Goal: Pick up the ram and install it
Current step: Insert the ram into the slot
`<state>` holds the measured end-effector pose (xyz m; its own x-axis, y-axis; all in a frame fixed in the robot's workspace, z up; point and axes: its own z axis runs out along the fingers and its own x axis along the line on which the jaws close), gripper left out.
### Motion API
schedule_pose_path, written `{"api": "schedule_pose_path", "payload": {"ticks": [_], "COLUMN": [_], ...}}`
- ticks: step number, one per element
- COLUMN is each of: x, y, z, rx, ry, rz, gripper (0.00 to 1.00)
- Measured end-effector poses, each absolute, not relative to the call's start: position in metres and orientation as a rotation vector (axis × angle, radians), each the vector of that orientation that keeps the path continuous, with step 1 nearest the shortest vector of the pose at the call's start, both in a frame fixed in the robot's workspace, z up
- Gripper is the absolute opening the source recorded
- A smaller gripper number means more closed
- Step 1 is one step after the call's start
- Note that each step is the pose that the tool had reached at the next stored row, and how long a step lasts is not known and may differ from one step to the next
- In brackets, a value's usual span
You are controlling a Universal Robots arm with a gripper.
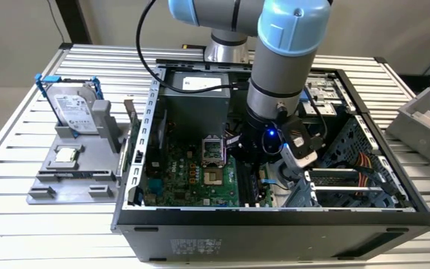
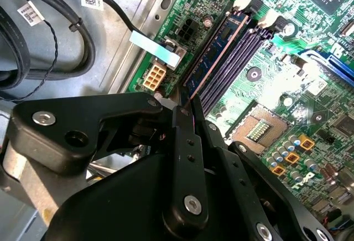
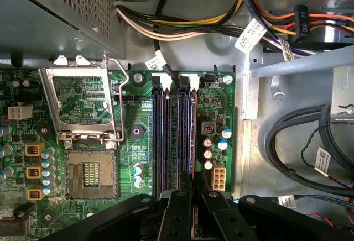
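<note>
Gripper (image 2: 187, 108) down inside the open computer case (image 1: 275, 216), fingers narrowed onto the near end of the ram (image 2: 215, 56), which stands edge-on in the outermost memory slot and runs away from the fingertips toward the white latches. Empty memory slots (image 3: 166, 136) just beside it; open processor socket (image 3: 88, 177) further off. Hard drive (image 1: 75, 109) and processor chip (image 1: 67, 155) sit on the grey holder outside the case, well apart from the gripper.
</note>
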<state>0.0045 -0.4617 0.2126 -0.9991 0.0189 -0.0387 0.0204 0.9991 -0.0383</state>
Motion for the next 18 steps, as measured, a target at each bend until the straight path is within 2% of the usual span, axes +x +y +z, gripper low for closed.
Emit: {"api": "schedule_pose_path", "payload": {"ticks": [13, 14, 18], "x": [0.0045, 0.0046, 0.0045], "y": [-0.4615, -0.4615, -0.4617], "z": [0.2099, 0.21, 0.2125], "rx": [0.031, 0.031, 0.03], "ry": [3.103, 3.103, 3.104], "rz": [-0.058, -0.059, -0.062], "gripper": [0.0, 1.0, 1.0]}}
